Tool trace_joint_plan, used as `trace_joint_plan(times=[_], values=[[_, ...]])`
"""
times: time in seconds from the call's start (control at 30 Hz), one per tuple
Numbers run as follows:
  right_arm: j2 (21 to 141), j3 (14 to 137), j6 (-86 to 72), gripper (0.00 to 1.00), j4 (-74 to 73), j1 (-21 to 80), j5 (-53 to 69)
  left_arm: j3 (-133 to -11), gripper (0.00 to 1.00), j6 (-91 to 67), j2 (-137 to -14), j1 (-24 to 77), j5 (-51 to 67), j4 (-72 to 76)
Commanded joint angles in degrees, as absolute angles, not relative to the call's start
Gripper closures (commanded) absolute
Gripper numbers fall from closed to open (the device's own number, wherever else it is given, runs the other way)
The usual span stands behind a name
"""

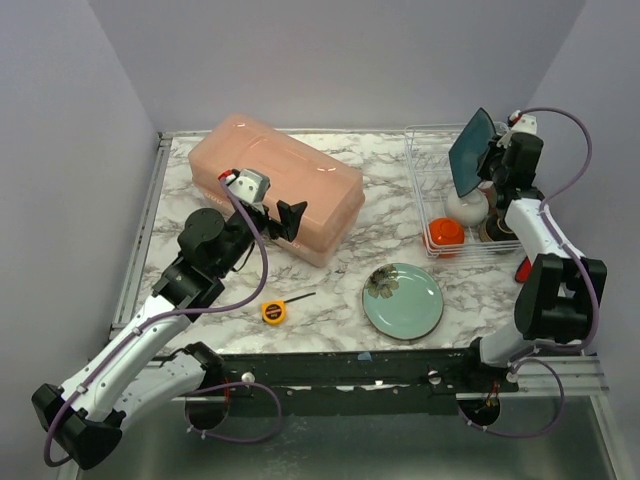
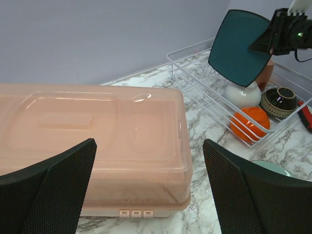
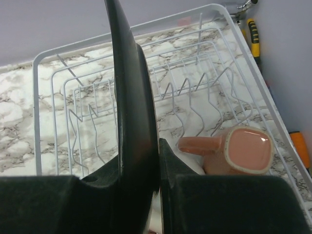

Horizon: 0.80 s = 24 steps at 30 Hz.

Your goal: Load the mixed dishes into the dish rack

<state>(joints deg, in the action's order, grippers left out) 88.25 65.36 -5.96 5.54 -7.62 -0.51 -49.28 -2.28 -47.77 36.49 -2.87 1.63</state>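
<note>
Right gripper [image 1: 492, 160] is clenched on the teal square plate [image 1: 469, 150], holding it upright on edge above the dish rack [image 1: 413, 185]. In the rack we see a white bowl [image 1: 466, 207], orange bowl [image 1: 445, 235], dark bowl [image 1: 497, 229] and pinkish mug [image 3: 243, 153]. The round pale-green plate [image 1: 403, 300] lies on the table [image 1: 340, 275]. Left gripper [image 2: 148, 151] hangs spread wide, empty, by the pink tub [image 1: 275, 180].

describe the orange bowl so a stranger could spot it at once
Find the wire dish rack at the right of the table. Three small bowls cluster at its near end. The orange bowl is in the near-left corner, bright beside a white bowl and a dark bowl.
</note>
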Motion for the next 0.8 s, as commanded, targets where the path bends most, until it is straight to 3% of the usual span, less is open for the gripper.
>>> trace_joint_plan(times=[0.0,0.77], values=[[89.8,67.0,-4.5,1.0,16.4,-7.9,2.0,-49.0,0.11,-1.3,-47.8,36.7,-2.5,2.9],[98.6,60.7,-1.7,0.97,28.7,-5.3,1.5,-49.3,0.11,-1.8,-48.1,36.8,-1.4,2.8]])
